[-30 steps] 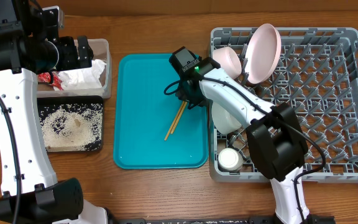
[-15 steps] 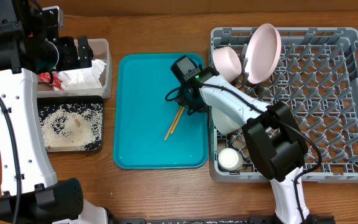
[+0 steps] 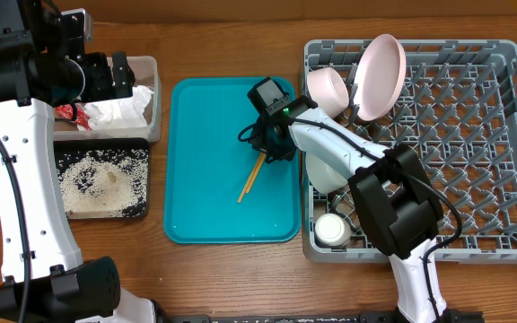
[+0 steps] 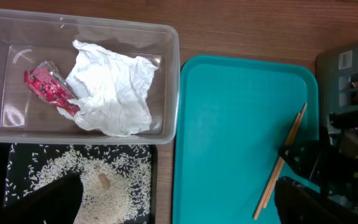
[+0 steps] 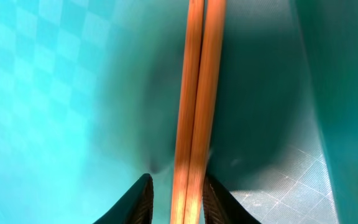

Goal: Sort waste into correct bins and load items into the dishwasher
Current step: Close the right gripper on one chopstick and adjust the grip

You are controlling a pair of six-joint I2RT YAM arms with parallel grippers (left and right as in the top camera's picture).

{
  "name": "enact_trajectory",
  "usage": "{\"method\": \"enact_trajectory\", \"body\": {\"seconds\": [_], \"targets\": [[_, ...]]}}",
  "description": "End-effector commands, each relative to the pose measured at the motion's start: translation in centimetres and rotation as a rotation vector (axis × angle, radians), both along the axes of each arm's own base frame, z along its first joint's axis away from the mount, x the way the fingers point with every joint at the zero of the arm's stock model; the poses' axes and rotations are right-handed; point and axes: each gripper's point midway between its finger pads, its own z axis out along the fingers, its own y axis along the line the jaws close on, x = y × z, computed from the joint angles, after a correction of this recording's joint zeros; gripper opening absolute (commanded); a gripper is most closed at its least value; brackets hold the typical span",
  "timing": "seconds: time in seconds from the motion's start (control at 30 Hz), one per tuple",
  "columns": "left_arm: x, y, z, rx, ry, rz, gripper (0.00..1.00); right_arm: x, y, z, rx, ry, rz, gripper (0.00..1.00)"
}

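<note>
Two wooden chopsticks (image 3: 250,177) (image 5: 194,93) lie side by side on the teal tray (image 3: 205,179). My right gripper (image 3: 265,149) (image 5: 176,186) is low over their upper end, open, one finger on each side. The right finger touches the sticks and a narrow gap shows on the left. My left gripper (image 3: 119,76) (image 4: 173,205) hangs wide open and holds nothing, above the clear tub (image 3: 153,99), which contains the crumpled napkin (image 4: 114,93) and red wrapper (image 4: 48,90). Rice (image 3: 101,179) covers the black tray (image 3: 144,146).
The grey dish rack (image 3: 474,135) at the right holds a pink plate (image 3: 380,76) on edge, a pink bowl (image 3: 328,90), a white bowl (image 3: 326,170) and a small white cup (image 3: 332,230). The teal tray's raised rim (image 5: 340,93) runs around the chopsticks.
My right gripper has shifted slightly down the tray and its fingers have narrowed around the chopsticks. The left arm has not moved.
</note>
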Motion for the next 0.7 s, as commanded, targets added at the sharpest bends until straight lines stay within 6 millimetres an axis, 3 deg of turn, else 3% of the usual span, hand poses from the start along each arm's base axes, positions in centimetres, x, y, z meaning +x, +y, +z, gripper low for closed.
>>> {"method": "enact_trajectory", "body": {"seconds": [0.0,0.07,0.67], "targets": [[0.2,-0.2,0.0,-0.005,0.001,0.005,1.0,-0.5,-0.1,-2.3,-0.012,0.043,0.006,0.22],[0.2,-0.2,0.0,-0.005,0.001,0.005,1.0,-0.5,-0.1,-2.3,-0.012,0.038,0.02,0.16],[0.2,-0.2,0.0,-0.005,0.001,0.005,1.0,-0.5,0.2,-1.1,-0.015,0.045,0.057,0.04]]}}
